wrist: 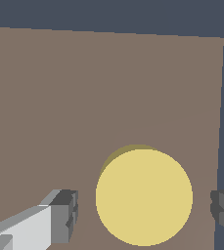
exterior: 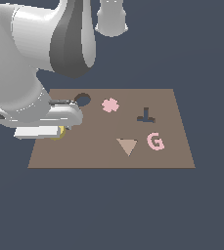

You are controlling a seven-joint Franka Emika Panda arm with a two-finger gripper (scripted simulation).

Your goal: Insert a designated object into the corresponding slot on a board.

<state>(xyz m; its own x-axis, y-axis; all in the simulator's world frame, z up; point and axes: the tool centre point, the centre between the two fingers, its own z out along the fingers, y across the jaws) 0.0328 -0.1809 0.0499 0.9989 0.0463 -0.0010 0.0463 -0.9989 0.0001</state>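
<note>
Presently the yellow disc (wrist: 144, 196) lies flat on the board (wrist: 84, 97), near the board's edge on the exterior view's left; from outside only a sliver of the disc (exterior: 59, 133) shows under the arm. End effector (wrist: 143, 215) is spread: one finger (wrist: 64, 215) on each side of the disc, a visible gap between each pad and the disc's rim, so nothing is pinched. Round slot (exterior: 83, 100) sits near the board's far edge, well apart from the disc, with the end effector (exterior: 59, 128) between slot and disc in the exterior view. Beside the slot, toward the exterior view's right: pink flower piece (exterior: 110, 105), then dark T cutout (exterior: 145, 116). Tan triangle (exterior: 127, 146) and pink letter G (exterior: 155, 141) lie nearer the board's front edge
</note>
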